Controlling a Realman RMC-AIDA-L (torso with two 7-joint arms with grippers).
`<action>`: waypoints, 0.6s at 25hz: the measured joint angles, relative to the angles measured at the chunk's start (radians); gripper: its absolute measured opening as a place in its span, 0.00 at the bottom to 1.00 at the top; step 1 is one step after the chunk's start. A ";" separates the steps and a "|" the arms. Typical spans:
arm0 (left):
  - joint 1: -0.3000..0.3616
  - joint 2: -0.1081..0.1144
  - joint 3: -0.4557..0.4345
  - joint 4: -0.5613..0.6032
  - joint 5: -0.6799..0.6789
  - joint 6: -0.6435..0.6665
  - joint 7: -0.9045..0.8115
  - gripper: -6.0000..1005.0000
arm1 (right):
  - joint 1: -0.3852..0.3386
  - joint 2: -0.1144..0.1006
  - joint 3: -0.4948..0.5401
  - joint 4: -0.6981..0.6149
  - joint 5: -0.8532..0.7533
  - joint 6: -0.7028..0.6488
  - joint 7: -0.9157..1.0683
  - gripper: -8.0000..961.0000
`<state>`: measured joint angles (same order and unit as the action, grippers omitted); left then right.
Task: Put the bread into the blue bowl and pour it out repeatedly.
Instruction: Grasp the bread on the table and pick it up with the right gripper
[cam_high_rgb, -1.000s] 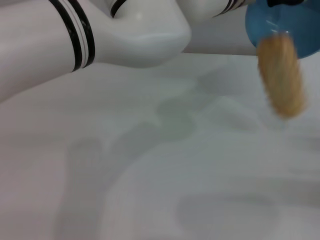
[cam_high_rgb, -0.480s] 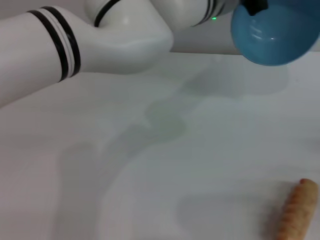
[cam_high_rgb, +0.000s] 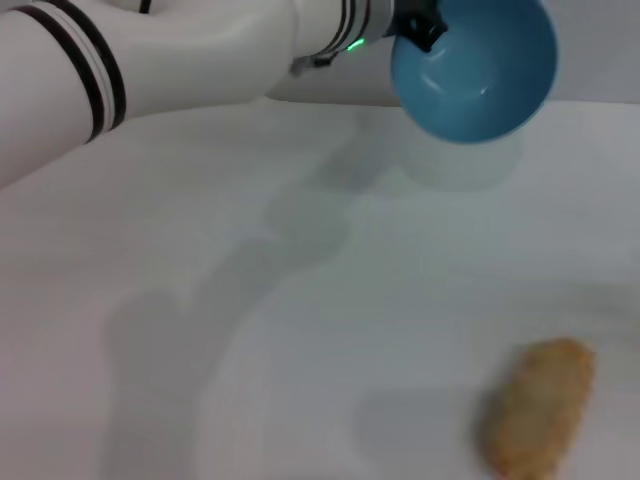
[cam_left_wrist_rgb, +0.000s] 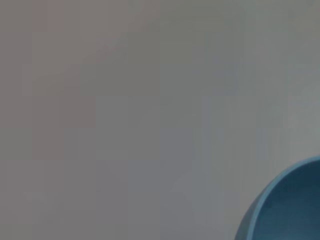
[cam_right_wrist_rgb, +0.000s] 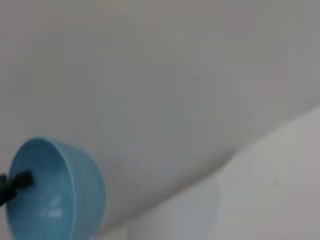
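Observation:
My left arm reaches across the top of the head view and its gripper is shut on the rim of the blue bowl. The bowl hangs above the table, tilted so that its empty inside faces me. The bread lies tan side up on the white table at the near right, well below and apart from the bowl. A slice of the blue bowl shows in the left wrist view. The right wrist view catches the blue bowl from the side with a black finger of the left gripper on its rim. My right gripper is out of view.
The left arm's white forearm with black bands spans the upper left. Its shadow falls over the middle of the table. A pale wall stands behind the table.
The bread dropped out of the bowl and came to rest on the table at the near right. The bowl moved left and turned its opening back towards me.

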<state>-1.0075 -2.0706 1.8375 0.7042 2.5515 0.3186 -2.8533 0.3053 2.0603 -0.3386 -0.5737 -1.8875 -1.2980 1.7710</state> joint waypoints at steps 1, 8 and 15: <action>0.004 0.001 -0.003 -0.001 -0.011 0.005 0.000 0.00 | 0.000 -0.001 0.000 -0.051 -0.060 -0.029 0.071 0.65; 0.020 0.001 -0.028 -0.032 -0.121 0.099 -0.001 0.00 | 0.077 -0.043 0.004 -0.133 -0.434 -0.201 0.367 0.65; 0.045 0.000 -0.029 -0.052 -0.190 0.115 -0.003 0.00 | 0.098 -0.048 -0.013 -0.107 -0.510 -0.275 0.411 0.64</action>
<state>-0.9626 -2.0702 1.8082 0.6520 2.3618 0.4332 -2.8562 0.4029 2.0121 -0.3518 -0.6806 -2.3973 -1.5731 2.1816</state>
